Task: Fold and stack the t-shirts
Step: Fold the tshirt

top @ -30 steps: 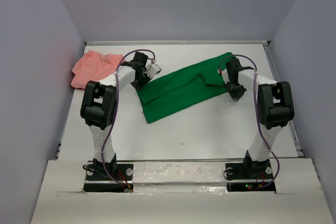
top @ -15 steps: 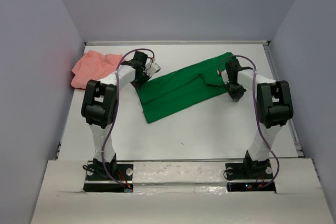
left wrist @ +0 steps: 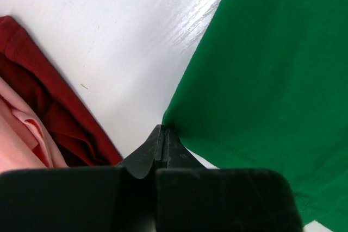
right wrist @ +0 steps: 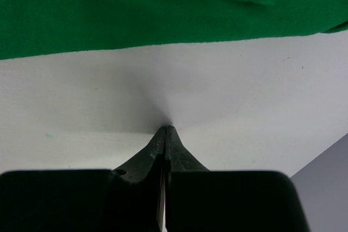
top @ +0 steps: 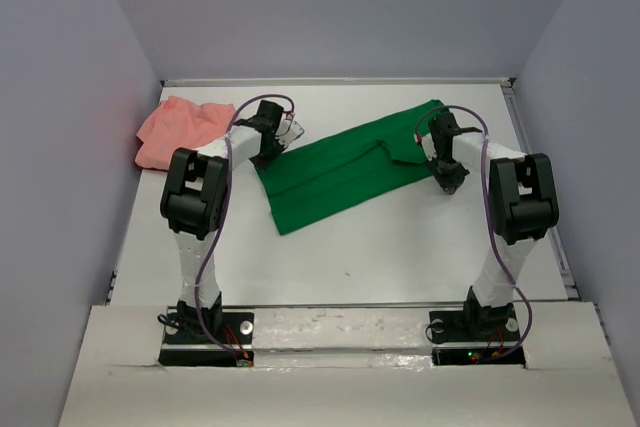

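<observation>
Your left end effector (left wrist: 163, 130) was pinched shut on the green t-shirt (top: 340, 172), at its 9 o'clock corner. Your right end effector (right wrist: 167, 129) was closed tight on the tabletop (top: 400, 247), near the shirt's 3 o'clock end but not touching it. The shirt lay flat, with its long side running from 8 to 2 o'clock.

Bright, even light; glare streaks the table (left wrist: 193, 23) (left wrist view); shadows soft, foreground perhaps blurred.

Overhead view looks down from behind; both wrist views (very close) seemingly share the green t-shirt (left wrist: 272, 80).
</observation>
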Robot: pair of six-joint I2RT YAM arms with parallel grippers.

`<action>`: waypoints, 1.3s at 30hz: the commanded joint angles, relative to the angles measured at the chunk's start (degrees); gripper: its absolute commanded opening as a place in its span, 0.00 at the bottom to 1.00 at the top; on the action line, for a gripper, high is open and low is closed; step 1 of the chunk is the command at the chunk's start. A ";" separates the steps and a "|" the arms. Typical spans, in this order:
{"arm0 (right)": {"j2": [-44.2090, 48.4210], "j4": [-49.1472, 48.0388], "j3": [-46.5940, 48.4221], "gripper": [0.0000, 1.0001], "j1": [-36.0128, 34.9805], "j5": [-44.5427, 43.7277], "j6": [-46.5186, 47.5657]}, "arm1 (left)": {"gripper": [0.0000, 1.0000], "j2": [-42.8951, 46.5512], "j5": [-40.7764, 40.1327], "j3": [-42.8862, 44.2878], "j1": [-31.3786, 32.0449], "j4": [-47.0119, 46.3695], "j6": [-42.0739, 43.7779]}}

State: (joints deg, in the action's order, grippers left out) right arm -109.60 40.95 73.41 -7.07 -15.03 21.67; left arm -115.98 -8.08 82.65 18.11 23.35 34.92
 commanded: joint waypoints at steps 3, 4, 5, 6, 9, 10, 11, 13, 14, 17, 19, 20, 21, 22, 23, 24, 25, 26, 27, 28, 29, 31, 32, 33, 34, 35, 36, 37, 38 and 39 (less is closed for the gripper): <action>0.18 0.45 1.56 0.00 0.48 -0.97 0.39 | 0.00 0.05 -4.49 0.32 -0.53 -2.69 -0.11; 0.26 0.45 1.56 0.00 0.48 -0.97 0.30 | 0.00 0.40 -4.49 -0.03 -0.53 -3.13 -0.20; 0.27 0.45 1.48 0.00 0.48 -0.97 0.30 | 0.06 0.67 -4.41 -0.30 -0.53 -3.31 -0.46; 0.35 0.45 1.48 0.00 0.48 -0.88 0.21 | 0.16 1.37 -3.71 -0.30 -0.53 -3.05 -0.55; 0.62 0.45 1.48 0.00 0.48 -0.53 0.13 | 0.31 3.73 -3.17 0.23 -0.53 -2.17 -1.08; 0.62 0.45 1.39 0.00 0.48 -0.18 0.21 | 0.34 4.36 -2.91 0.23 -0.53 -1.74 -1.17; 0.97 0.45 1.30 0.00 0.48 0.34 0.30 | 0.48 5.15 -2.91 0.40 -0.53 -1.47 -1.17; 2.10 0.36 0.77 0.01 0.48 0.87 0.65 | 0.55 8.04 -3.26 0.14 -0.53 -0.94 -1.17; 2.55 0.36 0.43 0.04 0.48 1.05 0.83 | 0.57 9.19 -3.70 -0.12 -0.53 -1.03 -1.25; 5.52 0.36 0.07 0.07 0.48 1.40 1.27 | 0.60 15.25 -4.58 -1.35 -0.53 -0.94 -0.90; 7.55 0.88 -0.19 0.09 0.48 1.23 1.44 | 0.62 19.64 -5.19 -1.35 -0.53 -0.24 -1.16; 8.87 0.89 -0.45 0.12 0.48 0.62 1.53 | 0.66 20.96 -7.54 -1.35 -0.53 -0.24 -1.60; 10.45 0.71 -0.72 0.23 0.48 0.53 1.71 | 0.67 22.28 -8.53 -1.27 -0.62 -0.06 -2.04; 13.94 -0.16 -1.42 0.25 0.48 0.70 1.88 | 0.69 24.90 -9.41 -1.18 -0.62 0.20 -2.92; 15.72 -0.69 -1.77 0.27 0.48 0.87 1.97 | 0.69 26.23 -9.33 -1.18 -0.62 0.37 -3.45; 19.13 -2.00 -2.04 0.23 0.48 0.79 1.97 | 0.69 27.55 -9.15 -1.26 -0.62 0.29 -3.97; 20.55 -3.06 -2.30 0.11 0.48 -0.08 1.88 | 0.69 28.96 -9.06 -1.44 -0.62 -0.06 -4.76; 21.79 -3.68 -2.56 0.00 0.48 -2.87 1.54 | 0.70 31.76 -8.89 -2.14 -0.71 -1.46 -6.42; 22.76 -4.29 -2.57 0.00 0.48 -4.29 1.62 | 0.72 33.26 -8.54 -2.67 -0.71 -2.08 -7.14; 24.42 -4.47 -2.04 0.00 0.48 -6.14 2.05 | 0.79 36.06 -7.58 -3.80 -0.71 -2.95 -8.62; 25.48 -4.65 -1.95 0.00 0.48 -6.76 2.41 | 0.84 37.31 -7.22 -4.08 -0.71 -3.57 -9.77; 27.33 -5.53 -1.60 0.06 0.48 -7.91 2.94 | 0.94 41.09 -5.47 -4.78 -0.79 -5.07 -12.14; 29.51 -5.62 -1.43 0.11 0.48 -7.74 3.03 | 0.99 42.15 -2.50 -5.39 -0.79 -5.25 -13.02; 30.75 -5.79 -1.34 0.28 0.48 -7.39 2.94 | 0.99 43.20 -1.17 -5.92 -0.79 -6.29 -13.81; 32.85 -5.88 -1.25 0.45 0.48 -6.25 2.16 | 0.99 45.04 0.85 -7.58 -0.79 -7.26 -15.39; 33.66 -5.97 -1.42 0.66 1.09 -5.89 1.71 | 0.99 45.75 1.04 -8.12 -0.79 -8.31 -16.19; 34.27 -5.88 -1.69 0.93 1.09 -5.80 1.10 | 0.99 46.02 1.83 -8.29 -0.79 -8.50 -17.15; 34.89 -5.88 -2.56 0.99 1.70 -4.50 0.14 | 0.99 45.94 2.44 -8.73 -1.06 -8.50 -18.47; 35.42 -5.88 -3.09 1.00 2.23 -3.53 -0.31 | 0.99 45.59 2.10 -8.56 -1.14 -8.15 -19.35; 36.47 -5.97 -3.79 1.00 2.93 -3.00 -1.01 | 0.99 44.89 1.40 -8.56 -1.32 -7.54 -20.40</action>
State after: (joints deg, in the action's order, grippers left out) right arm -76.97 37.74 71.07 -6.22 -19.70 23.27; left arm -70.32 -8.86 75.29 17.50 18.02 20.29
